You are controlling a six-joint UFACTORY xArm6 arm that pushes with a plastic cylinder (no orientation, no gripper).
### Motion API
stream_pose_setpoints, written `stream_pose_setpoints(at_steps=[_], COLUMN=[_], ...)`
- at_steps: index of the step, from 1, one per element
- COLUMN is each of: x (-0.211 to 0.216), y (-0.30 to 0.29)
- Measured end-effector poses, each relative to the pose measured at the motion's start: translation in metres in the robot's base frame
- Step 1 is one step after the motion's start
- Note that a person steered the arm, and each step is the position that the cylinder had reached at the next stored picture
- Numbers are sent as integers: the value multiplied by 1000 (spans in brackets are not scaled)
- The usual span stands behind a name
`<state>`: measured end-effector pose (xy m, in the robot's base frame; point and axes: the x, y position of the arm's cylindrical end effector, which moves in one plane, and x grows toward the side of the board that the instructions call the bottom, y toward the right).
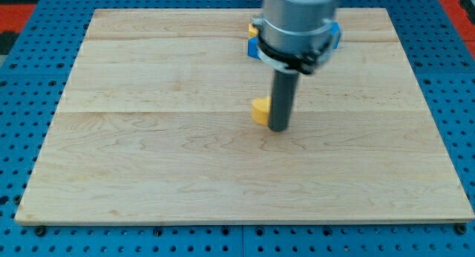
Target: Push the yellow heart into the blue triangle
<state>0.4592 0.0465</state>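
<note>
So the small yellow heart-shaped block [260, 109] sits about mid-counter, a bit toward the far side of the pale wooden counter [148, 160]. The dark rod's tip [278, 128] is right against the heart's right side, touching or as good as. No hand on this arm, just the rod, so nothing spread or pinching. The blue triangle block [254, 46] is farther back near the far edge, mostly hidden behind the grey arm housing [297, 23], well apart from the heart. Blue pegboard [30, 79] all around.
</note>
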Motion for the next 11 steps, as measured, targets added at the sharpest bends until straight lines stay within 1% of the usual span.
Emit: stream_pose_setpoints(at_steps=[2, 4, 5, 6, 7, 8, 9, 10, 11], x=[-11, -67, -39, -31, -81, -114, -110, -142, -156], y=[-35, 6, 15, -26, -22, -13, -38, -72, -73])
